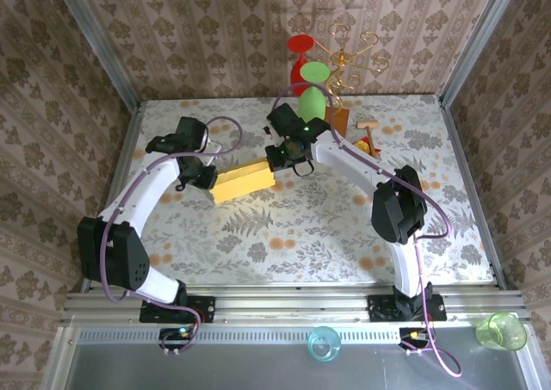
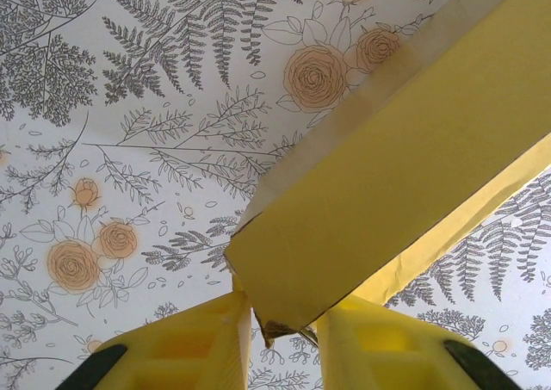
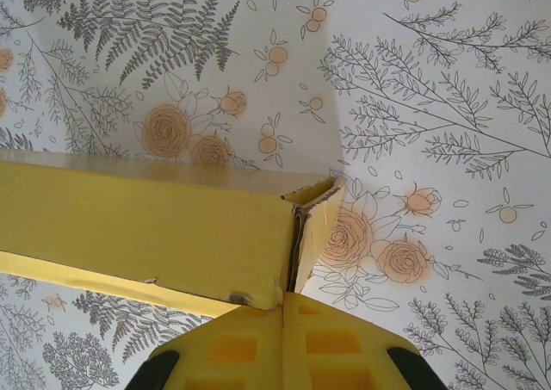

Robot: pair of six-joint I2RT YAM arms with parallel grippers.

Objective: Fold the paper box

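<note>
The paper box [image 1: 244, 181], mustard yellow and long, is held up over the flowered tablecloth between my two grippers. My left gripper [image 1: 207, 176] is at its left end. In the left wrist view a worn corner of the paper box [image 2: 387, 175] sits between the yellow fingers of the left gripper [image 2: 284, 317], and both tips touch it. My right gripper [image 1: 288, 159] is at the box's right end. In the right wrist view the right gripper [image 3: 284, 297] has its fingers pressed together, tips against the lower corner of the paper box [image 3: 146, 226], where an end flap [image 3: 314, 226] stands slightly ajar.
A wire stand [image 1: 344, 58] with a red and a green cup rises at the back, on a wooden block [image 1: 340, 119]. A small packet [image 1: 370, 136] lies right of it. A teal cup [image 1: 324, 344] and a green cup [image 1: 502, 331] sit on the near ledge.
</note>
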